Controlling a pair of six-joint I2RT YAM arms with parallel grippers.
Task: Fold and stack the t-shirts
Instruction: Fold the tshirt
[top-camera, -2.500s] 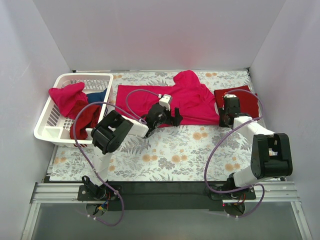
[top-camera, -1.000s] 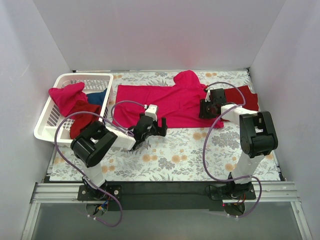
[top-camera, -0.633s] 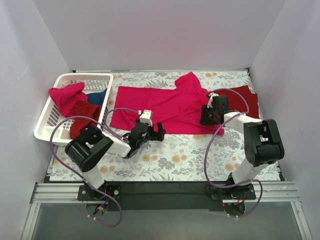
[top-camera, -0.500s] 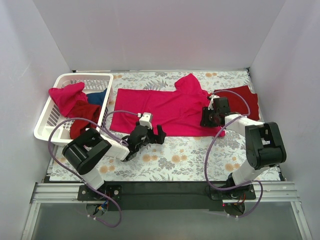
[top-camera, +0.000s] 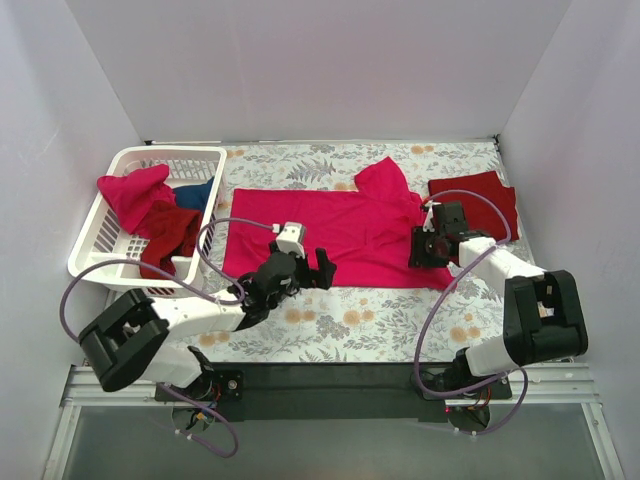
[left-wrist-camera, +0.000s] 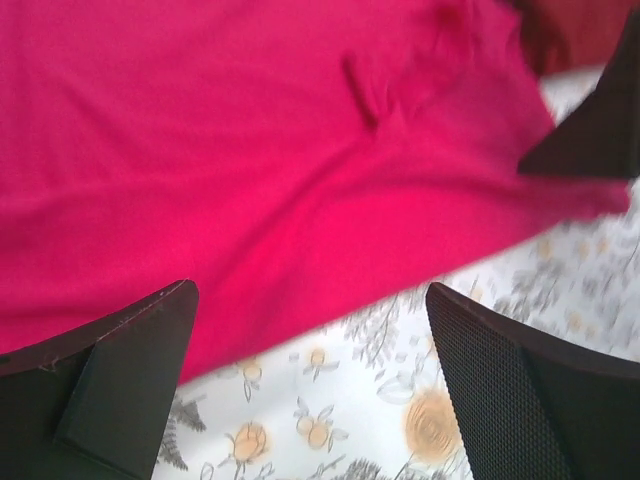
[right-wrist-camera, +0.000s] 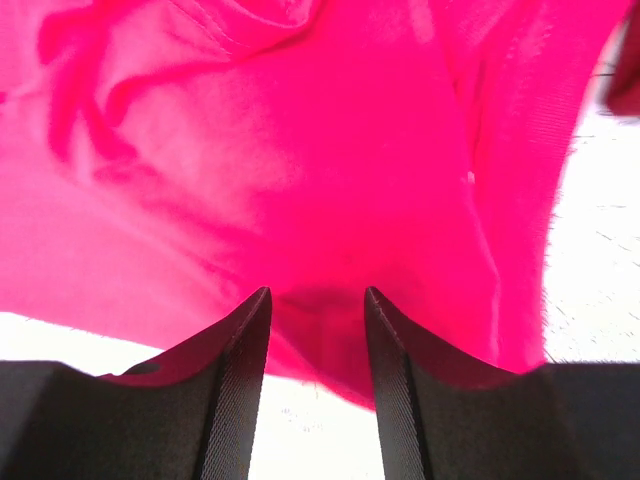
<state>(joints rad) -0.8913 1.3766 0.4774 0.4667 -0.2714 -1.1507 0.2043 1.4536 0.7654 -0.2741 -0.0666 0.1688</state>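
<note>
A bright pink-red t-shirt (top-camera: 340, 225) lies spread flat across the middle of the table. My left gripper (top-camera: 318, 268) hovers open and empty over its near hem; the hem and the floral cloth show between the wide fingers in the left wrist view (left-wrist-camera: 310, 290). My right gripper (top-camera: 422, 247) is at the shirt's right edge, its jaws part open just over the pink-red cloth (right-wrist-camera: 317, 292). A folded dark maroon-red t-shirt (top-camera: 475, 195) lies at the far right.
A white lattice basket (top-camera: 150, 158) stands at the far left. It holds a pink-red shirt (top-camera: 135, 195), a maroon-red shirt (top-camera: 170, 235) draped over its rim and a blue shirt (top-camera: 195, 190). White walls close in the floral table cover (top-camera: 360, 320) on three sides.
The pink-red shirt has slid toward the near edge and lies flatter. My right gripper shifted a little left at its right edge and opened part way. My left gripper moved back to the near hem, open.
</note>
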